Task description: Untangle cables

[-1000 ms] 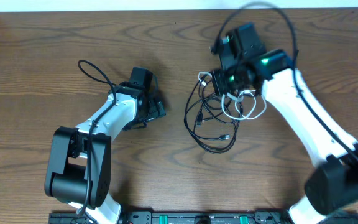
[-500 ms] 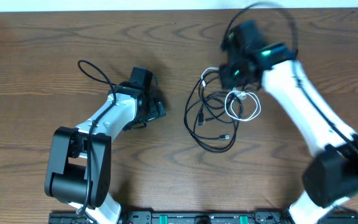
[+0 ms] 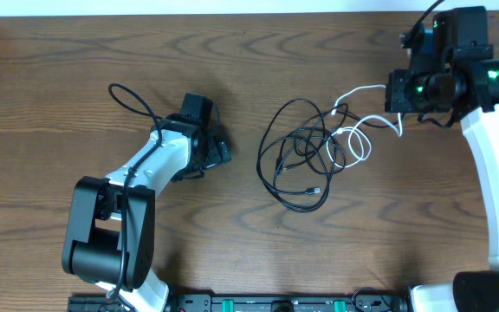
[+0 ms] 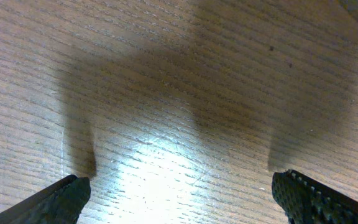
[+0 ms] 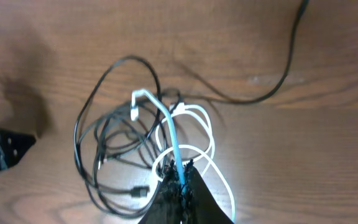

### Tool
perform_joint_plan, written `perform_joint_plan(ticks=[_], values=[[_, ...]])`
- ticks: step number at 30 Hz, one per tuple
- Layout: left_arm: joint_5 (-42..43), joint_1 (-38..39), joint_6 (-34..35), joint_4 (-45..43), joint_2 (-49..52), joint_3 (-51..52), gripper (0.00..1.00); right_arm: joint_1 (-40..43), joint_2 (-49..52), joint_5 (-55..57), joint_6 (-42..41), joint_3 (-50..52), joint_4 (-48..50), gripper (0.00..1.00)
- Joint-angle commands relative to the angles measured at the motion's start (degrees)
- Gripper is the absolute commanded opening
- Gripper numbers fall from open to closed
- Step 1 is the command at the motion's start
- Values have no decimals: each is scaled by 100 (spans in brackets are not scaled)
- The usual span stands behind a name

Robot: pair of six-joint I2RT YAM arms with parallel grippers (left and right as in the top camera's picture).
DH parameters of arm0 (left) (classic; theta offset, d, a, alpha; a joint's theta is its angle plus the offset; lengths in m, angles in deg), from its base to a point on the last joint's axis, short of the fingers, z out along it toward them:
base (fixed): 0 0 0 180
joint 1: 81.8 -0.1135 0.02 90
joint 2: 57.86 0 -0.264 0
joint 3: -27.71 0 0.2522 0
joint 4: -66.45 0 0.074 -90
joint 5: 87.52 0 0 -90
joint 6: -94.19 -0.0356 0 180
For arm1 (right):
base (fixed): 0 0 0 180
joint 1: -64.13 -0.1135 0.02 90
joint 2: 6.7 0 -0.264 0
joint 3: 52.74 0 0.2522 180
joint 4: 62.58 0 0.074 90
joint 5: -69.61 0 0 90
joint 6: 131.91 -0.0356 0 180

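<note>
Far left: left pincer. Hangs close above the counter, fingers spread wide apart, gripping nothing. Centre: black cables. Lie in overlapping loops on the wood, well apart from that pincer. Tangled into their right side: white cable. Loops there, then runs right to the right pincer. Pinches together on that white strand near the far right corner.
</note>
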Motion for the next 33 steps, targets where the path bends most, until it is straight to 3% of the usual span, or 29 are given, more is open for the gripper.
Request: perform_joint_plan(ticks=[1, 4, 7, 11, 22, 26, 27, 33], values=[[-35, 13, 11, 15, 24, -94, 100, 11, 87, 804, -317, 2, -94, 1], [-35, 13, 11, 17, 24, -94, 100, 13, 105, 1235, -741, 2, -120, 1], [-35, 13, 11, 17, 24, -94, 100, -15, 107, 17, -361, 13, 85, 1], [-35, 13, 11, 17, 24, -94, 100, -203, 127, -1582, 437, 330, 1049, 1], [-35, 13, 11, 17, 24, -94, 100, -1300, 1043, -1014, 529, 2114, 4946, 6], [-35, 13, 11, 17, 24, -94, 100, -1543, 1639, -608, 529, 2111, 5182, 8], [-35, 13, 11, 15, 24, -94, 100, -1648, 1899, -365, 568, 2111, 5324, 1], [-35, 13, 11, 15, 24, -94, 100, -1731, 1921, -540, 525, 2092, 6231, 1]])
